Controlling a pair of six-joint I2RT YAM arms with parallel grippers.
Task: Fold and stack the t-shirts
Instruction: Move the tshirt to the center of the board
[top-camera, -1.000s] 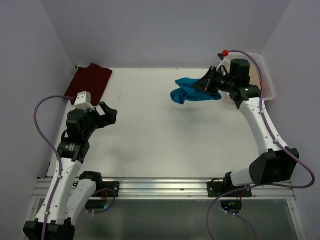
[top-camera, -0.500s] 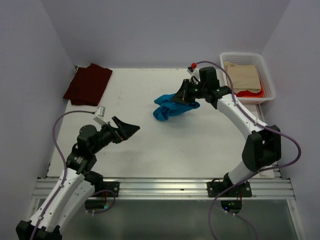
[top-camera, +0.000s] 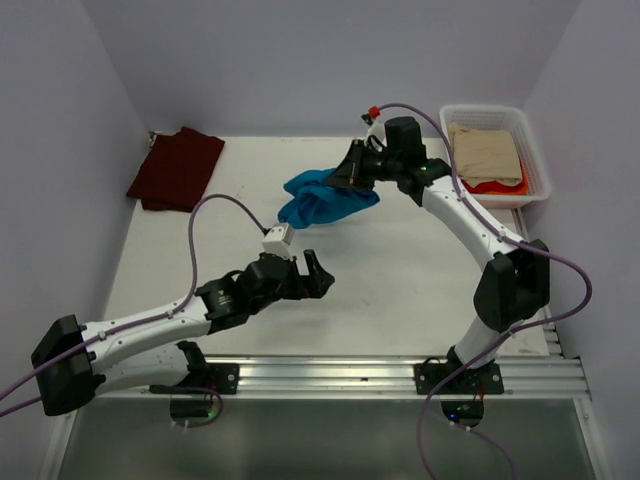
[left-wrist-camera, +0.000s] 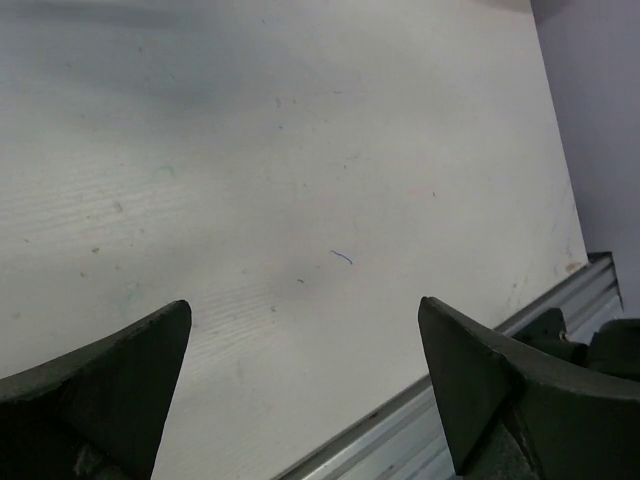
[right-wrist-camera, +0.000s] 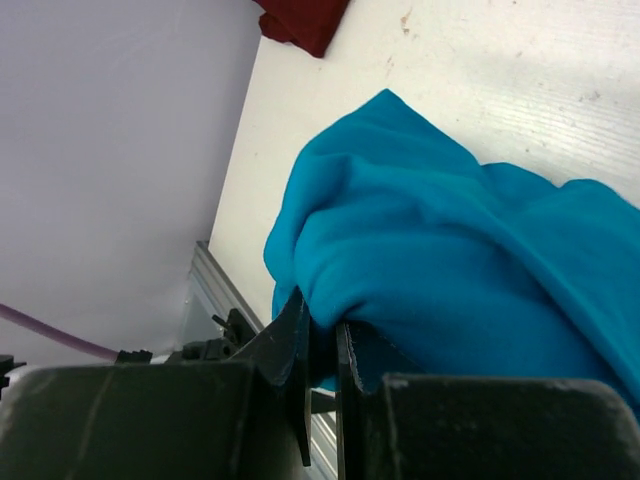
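The left gripper (top-camera: 320, 275) was wide open near the front of the table (top-camera: 400, 290), holding nothing. Farther back, the right gripper (top-camera: 352, 172) was pinched tight on the blue t-shirt (top-camera: 322, 200), bunched up just left of it. The dark red t-shirt (top-camera: 178, 168) lay in the far left corner

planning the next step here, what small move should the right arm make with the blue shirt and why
Probably lower the teal shirt onto the table: the right gripper holds it bunched up, and the open left gripper hovers nearby, empty, able to help spread it.
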